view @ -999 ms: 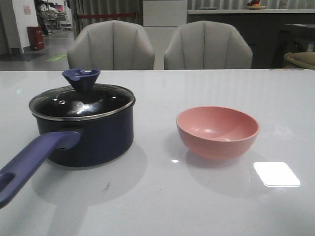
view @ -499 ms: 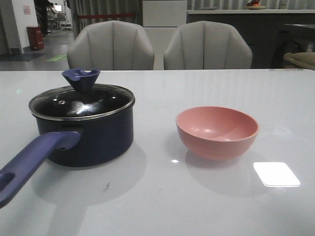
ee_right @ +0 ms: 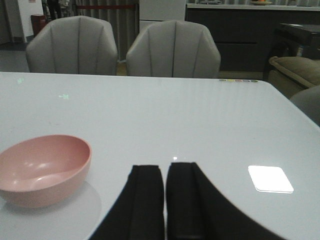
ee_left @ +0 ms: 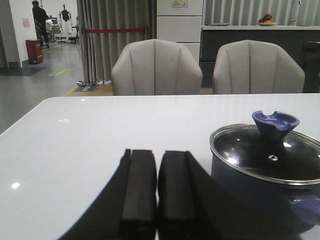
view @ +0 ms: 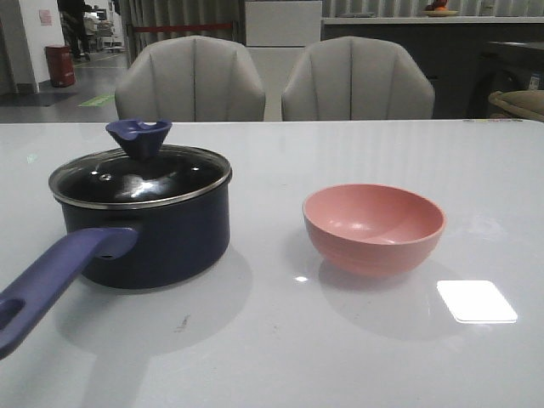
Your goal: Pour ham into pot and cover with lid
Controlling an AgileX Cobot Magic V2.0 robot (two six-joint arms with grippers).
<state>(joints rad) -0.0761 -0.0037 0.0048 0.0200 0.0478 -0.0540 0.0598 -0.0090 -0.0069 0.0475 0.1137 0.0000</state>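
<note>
A glossy white table [view: 272, 357] stands in front of 2 grey chairs [view: 191, 78], and against the frames from 1.0 s and 0.5 s ago nothing on it has shifted: the dark blue saucepan [view: 144, 229] carries its glass lid [view: 140, 174] seated on the rim, and the pink bowl [view: 374, 228], just beside it, shows an empty interior with no ham visible. This layout fits either a closed pot holding ham already or a covered pot awaiting it, since the dark lid hides the contents. The left gripper [ee_left: 159, 187] and right gripper [ee_right: 164, 200] each hold their black pads nearly together around nothing, and no brand, label or legible writing appears on the cookware.

Navy pot [view: 157, 234], pink bowl [view: 374, 228]
</note>
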